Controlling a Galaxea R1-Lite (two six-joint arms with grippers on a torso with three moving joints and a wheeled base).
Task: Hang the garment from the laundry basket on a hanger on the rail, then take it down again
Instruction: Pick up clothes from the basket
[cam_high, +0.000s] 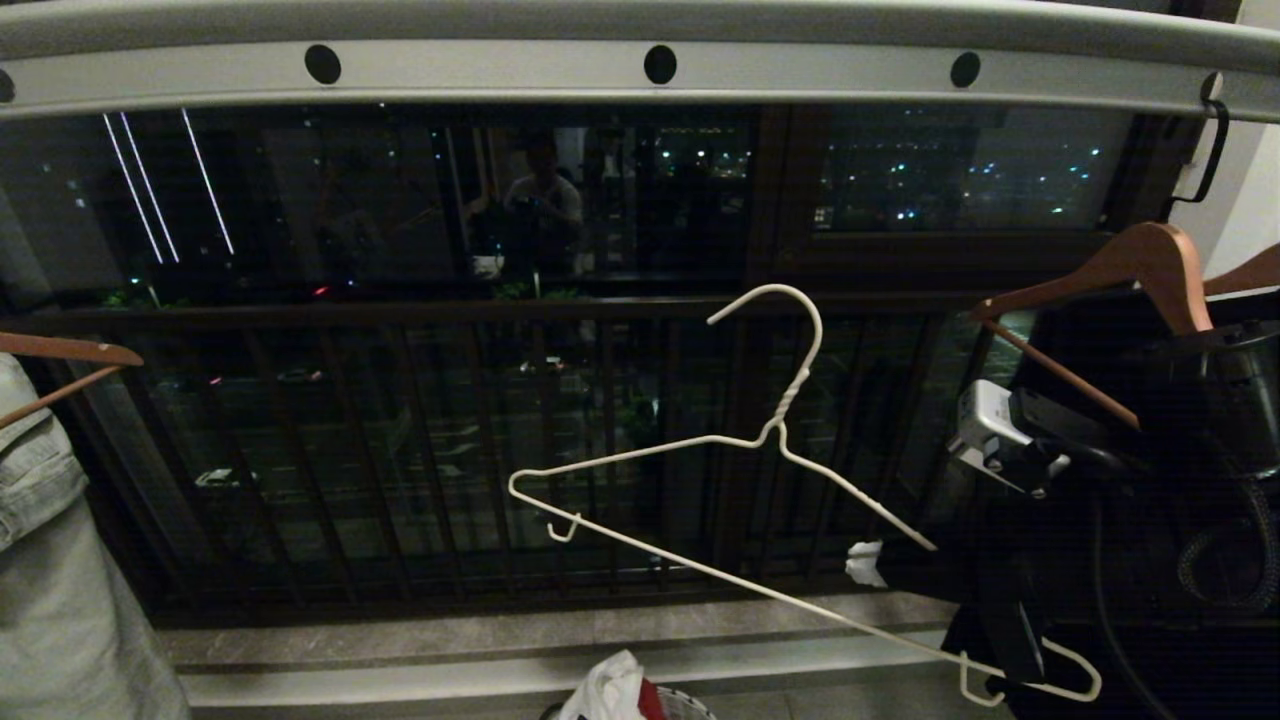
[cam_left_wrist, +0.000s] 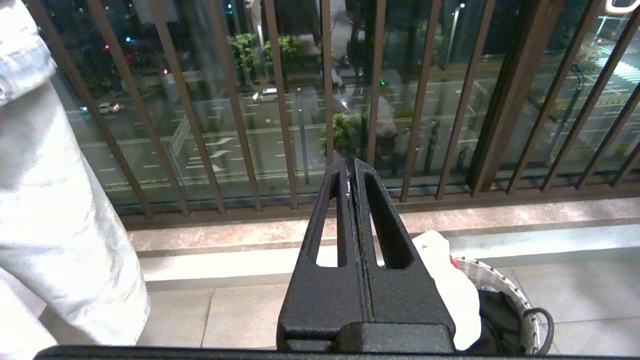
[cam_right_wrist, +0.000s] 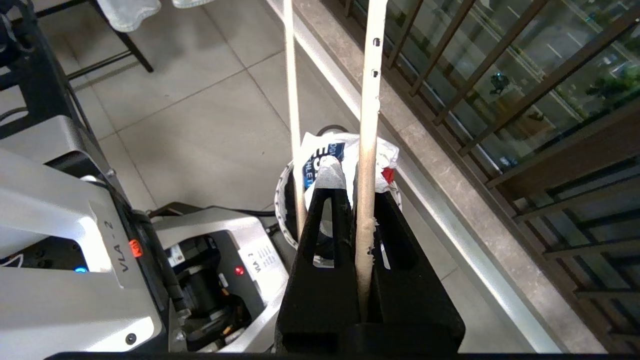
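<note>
Down low and closest in, the left claw (cam_left_wrist: 353, 172) sits clenched tight with nothing between its fingers, hanging over the tiled floor (cam_left_wrist: 240, 315) just short of the basket. Right beside it, the laundry basket (cam_left_wrist: 505, 287) stands on the floor by the stone ledge, and the garment (cam_left_wrist: 450, 290) is in it, white cloth heaped over the rim, the blue printed patch showing in the right wrist view, something black and a bit of red tucked in with it. Up a level now: the right claw (cam_right_wrist: 357, 200) is clamped on the hanger (cam_high: 700, 445), the cream wire running straight between its fingers, the grip at the hanger's right-hand lower end. The hanger tilts, that gripped end low, the far end higher to the left, its hook (cam_high: 780, 310) pointing up and left and hanging in open air, well below the rail and not touching it. Off to the sides, a pale grey-green garment (cam_high: 60, 560) hangs at the left on a brown wooden hanger, another wooden hanger (cam_high: 1120, 270) at the right. Beyond, the dark balcony bars (cam_high: 430, 440), and overhead the rail (cam_high: 640, 60), grey with round dark holes.
</note>
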